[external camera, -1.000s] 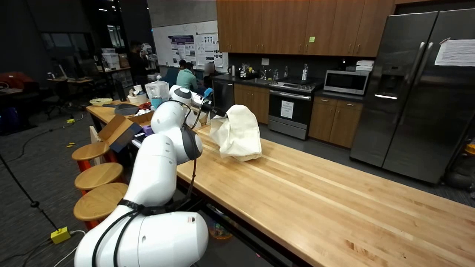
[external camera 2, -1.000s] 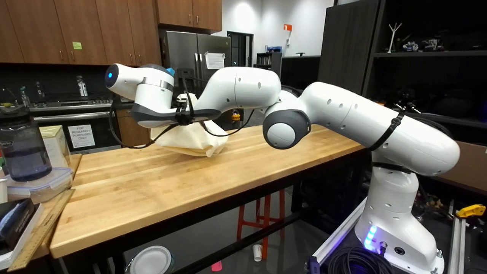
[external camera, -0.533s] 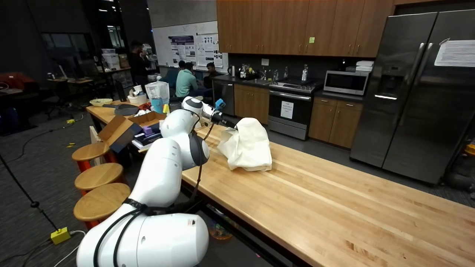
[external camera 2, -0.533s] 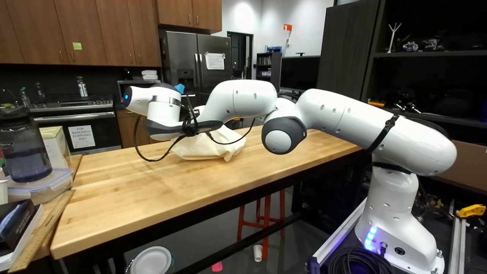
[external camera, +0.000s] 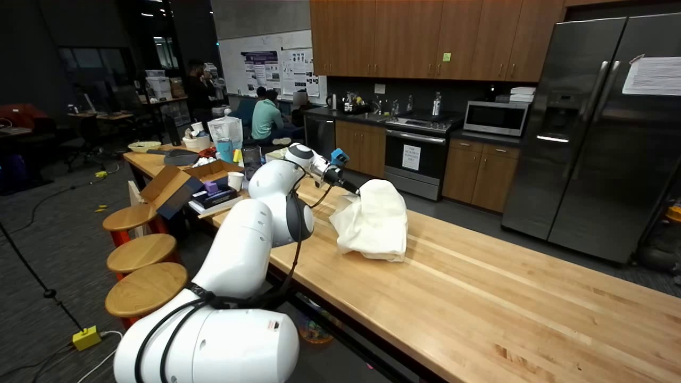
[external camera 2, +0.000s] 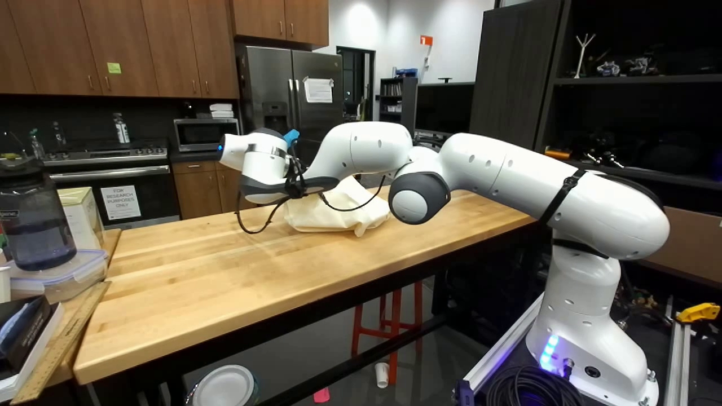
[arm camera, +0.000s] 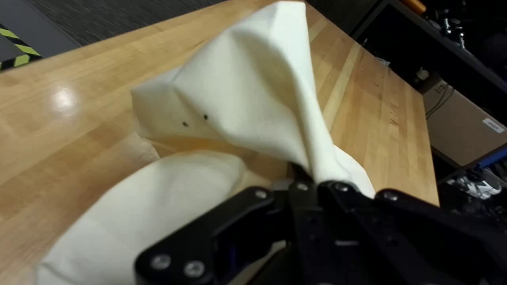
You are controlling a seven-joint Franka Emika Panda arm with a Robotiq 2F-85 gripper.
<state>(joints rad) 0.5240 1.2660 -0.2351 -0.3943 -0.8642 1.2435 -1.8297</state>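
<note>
Wrist view, gripper [arm camera: 312,182]: jaws closed, pinching a fold of cream cloth [arm camera: 253,91].
Cloth: over the table [external camera: 479,292], right of the arm [external camera: 234,239] in an exterior view.
Oven sign [external camera 2: 120,202]: "FOR RESEARCH PURPOSES ONLY".

Well beyond my gripper [external camera: 357,192] I see tall dark-steel refrigerator [external camera: 590,154], silver microwave [external camera: 497,118], steel-trimmed black oven [external camera: 396,150]. Off to gripper's side, well apart: white tapered cup [external camera: 235,181], open brown-and-blue cardboard box [external camera: 169,186]. Lower than gripper: three round wooden red-legged stools [external camera: 141,252].

Passage beneath the jaws is blocked by cream cloth [external camera: 375,226]; beyond it, room is offered along the worktop [external camera: 505,298].
</note>
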